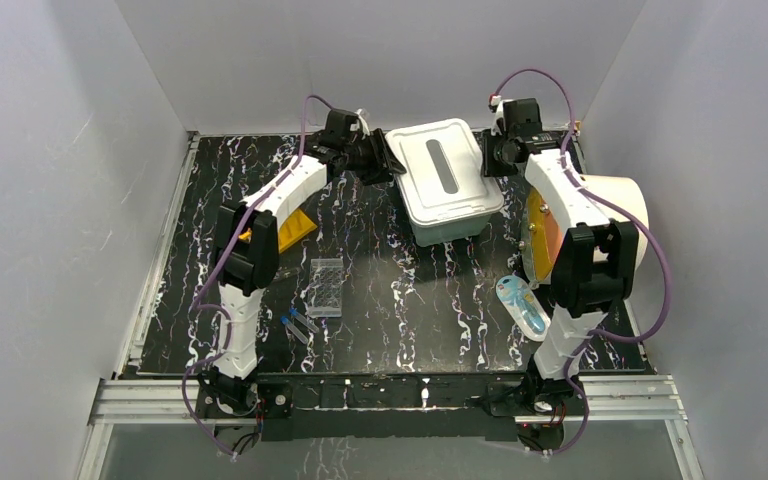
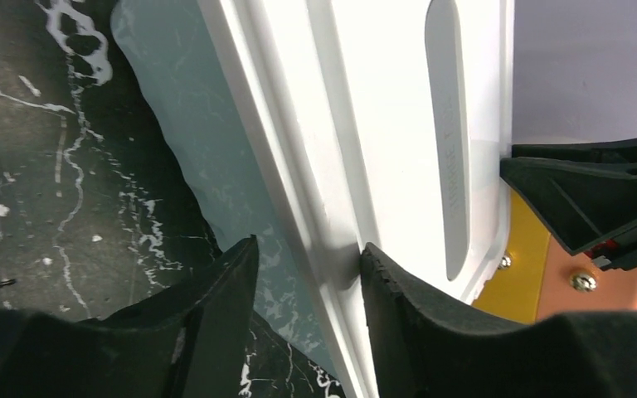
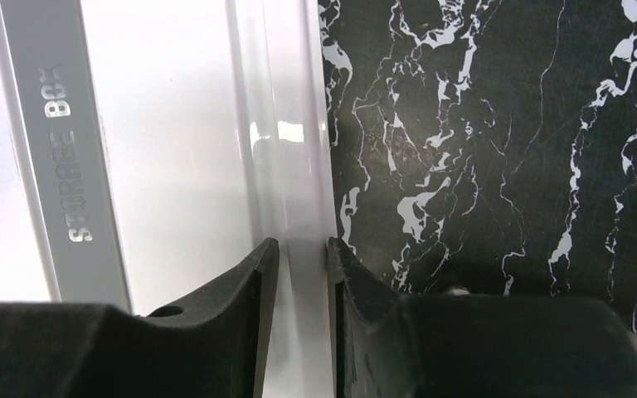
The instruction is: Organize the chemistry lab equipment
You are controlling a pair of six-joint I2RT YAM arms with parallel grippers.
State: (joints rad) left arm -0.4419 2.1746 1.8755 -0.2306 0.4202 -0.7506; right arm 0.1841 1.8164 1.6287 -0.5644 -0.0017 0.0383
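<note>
A white storage box (image 1: 445,178) with its lid on stands at the back centre. My left gripper (image 1: 385,160) is at the lid's left edge; in the left wrist view (image 2: 308,249) its jaws straddle the lid rim (image 2: 332,207), one pad touching, the other apart, so it is open. My right gripper (image 1: 487,155) is at the lid's right edge; in the right wrist view (image 3: 302,245) its jaws pinch the lid rim (image 3: 294,166). A clear well plate (image 1: 326,287) and two blue-capped tubes (image 1: 298,325) lie front left. The yellow-orange rack (image 1: 295,228) is partly hidden behind the left arm.
A blue-and-white packet (image 1: 523,305) lies front right beside the right arm. A yellow-and-orange panel (image 1: 540,235) and a white curved piece (image 1: 625,200) stand at the right edge, the panel also in the left wrist view (image 2: 531,274). Grey walls enclose the black marbled table (image 1: 410,300).
</note>
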